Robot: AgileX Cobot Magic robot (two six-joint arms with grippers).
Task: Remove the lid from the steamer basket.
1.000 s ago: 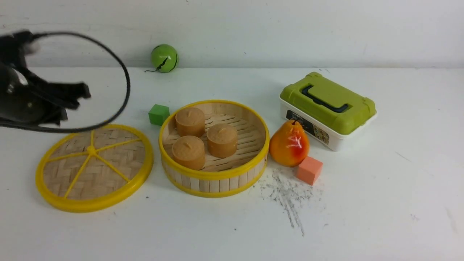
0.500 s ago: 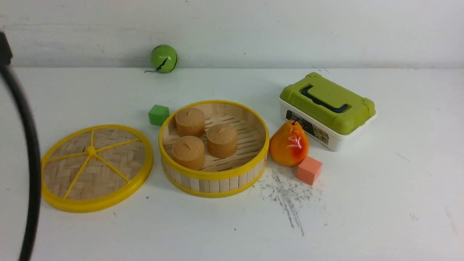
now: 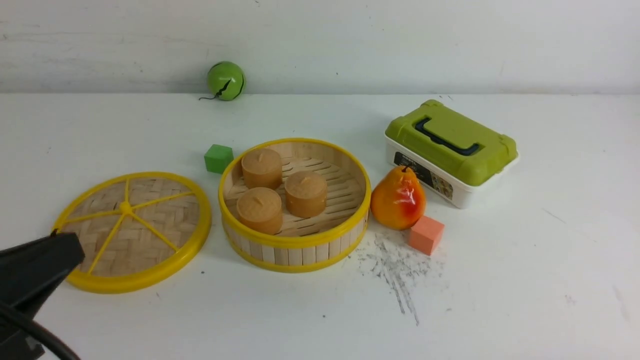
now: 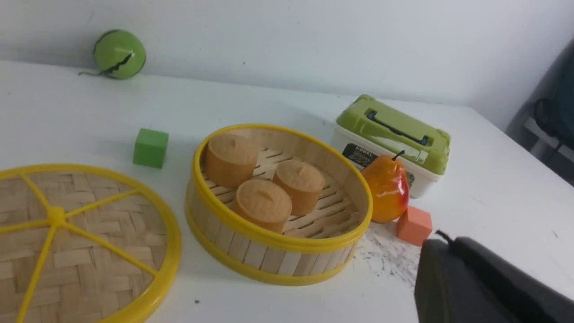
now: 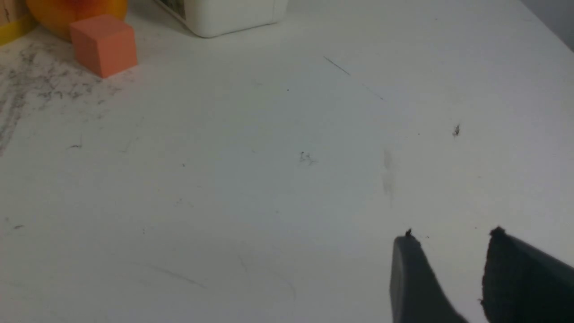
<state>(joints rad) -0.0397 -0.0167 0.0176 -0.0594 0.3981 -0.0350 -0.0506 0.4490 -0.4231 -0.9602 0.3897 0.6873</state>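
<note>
lid point(image 3: 132, 231) flat beside closed left gripper point(image 3: 74, 247)

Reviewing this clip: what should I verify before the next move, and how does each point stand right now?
1. Flat round woven-bamboo lid with yellow rim and spokes is off: ok, it lies flat on the white table.
2. Round slatted-bamboo steamer basket with yellow rims is upright and open: ok, three brown cylindrical buns sit inside.
3. Gap between lid and steamer basket: ok, a narrow one shows.
4. Empty left end effector: ok, shut on nothing.
5. Empty right end effector: ok, open over bare table.
</note>
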